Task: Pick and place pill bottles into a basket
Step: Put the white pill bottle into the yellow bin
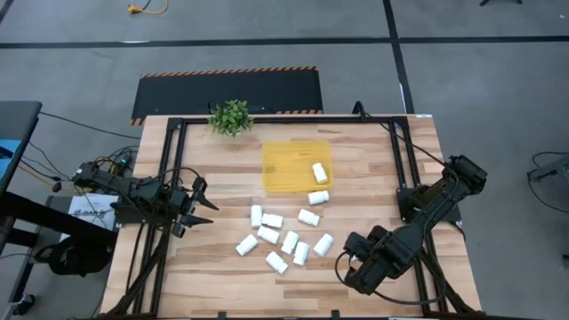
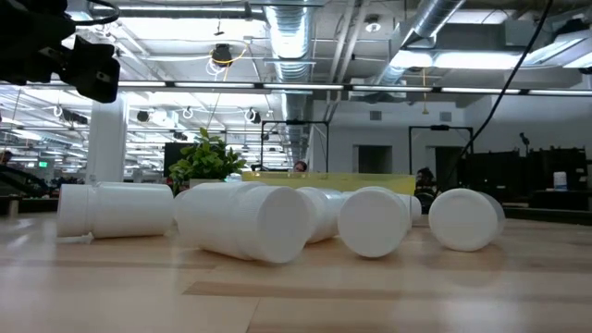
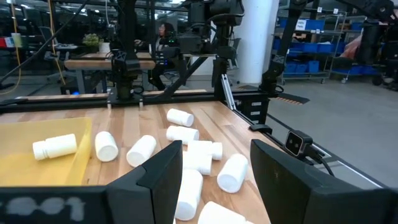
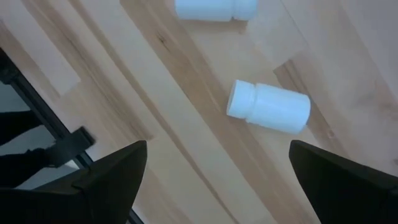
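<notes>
Now the right claw (image 4: 214,180) is wide open, well above a pill bottle (image 4: 268,106) lying sideways ahead of it.

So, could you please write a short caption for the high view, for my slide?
Right gripper hangs open beside loose pill bottles; one bottle lies in the yellow basket, left gripper waits aside.

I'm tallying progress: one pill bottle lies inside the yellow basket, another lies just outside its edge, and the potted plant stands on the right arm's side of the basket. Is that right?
Not quite: the potted plant stands on the left arm's side of the basket, at the table's far edge, as the high view shows. The rest holds: one pill bottle lies inside the basket and another just outside its edge.
</notes>
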`<action>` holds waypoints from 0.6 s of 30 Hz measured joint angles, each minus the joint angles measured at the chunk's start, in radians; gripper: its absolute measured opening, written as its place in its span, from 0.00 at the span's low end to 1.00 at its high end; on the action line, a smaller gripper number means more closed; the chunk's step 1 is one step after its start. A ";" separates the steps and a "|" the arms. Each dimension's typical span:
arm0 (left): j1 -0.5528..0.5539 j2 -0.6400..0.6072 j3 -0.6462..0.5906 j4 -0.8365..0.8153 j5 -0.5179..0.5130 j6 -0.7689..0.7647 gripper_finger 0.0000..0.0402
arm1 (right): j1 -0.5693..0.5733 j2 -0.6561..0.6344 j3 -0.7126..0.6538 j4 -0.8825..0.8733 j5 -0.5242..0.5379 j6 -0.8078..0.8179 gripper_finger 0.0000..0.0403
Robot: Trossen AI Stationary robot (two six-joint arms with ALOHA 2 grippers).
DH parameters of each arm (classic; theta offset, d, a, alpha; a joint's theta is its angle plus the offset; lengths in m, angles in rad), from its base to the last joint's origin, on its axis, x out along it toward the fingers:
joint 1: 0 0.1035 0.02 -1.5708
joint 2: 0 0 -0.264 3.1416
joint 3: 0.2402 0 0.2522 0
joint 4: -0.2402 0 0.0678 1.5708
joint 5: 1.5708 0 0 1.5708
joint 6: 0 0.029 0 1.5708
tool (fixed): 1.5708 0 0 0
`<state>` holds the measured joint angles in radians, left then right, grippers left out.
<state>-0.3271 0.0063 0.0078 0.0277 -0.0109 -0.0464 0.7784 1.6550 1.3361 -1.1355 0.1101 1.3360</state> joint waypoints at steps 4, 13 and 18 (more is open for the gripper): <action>0.000 0.000 0.000 0.000 0.000 0.000 0.44 | 0.000 0.000 0.000 -0.009 -0.002 0.000 0.96; 0.000 0.000 0.000 0.000 0.000 0.000 0.44 | -0.012 0.015 0.002 -0.039 -0.005 0.043 0.96; 0.000 0.000 0.000 0.000 0.000 0.000 0.44 | -0.015 0.063 0.002 -0.046 -0.016 0.052 0.96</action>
<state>-0.3271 0.0063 0.0078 0.0277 -0.0109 -0.0467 0.7630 1.7179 1.3376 -1.1814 0.0945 1.3876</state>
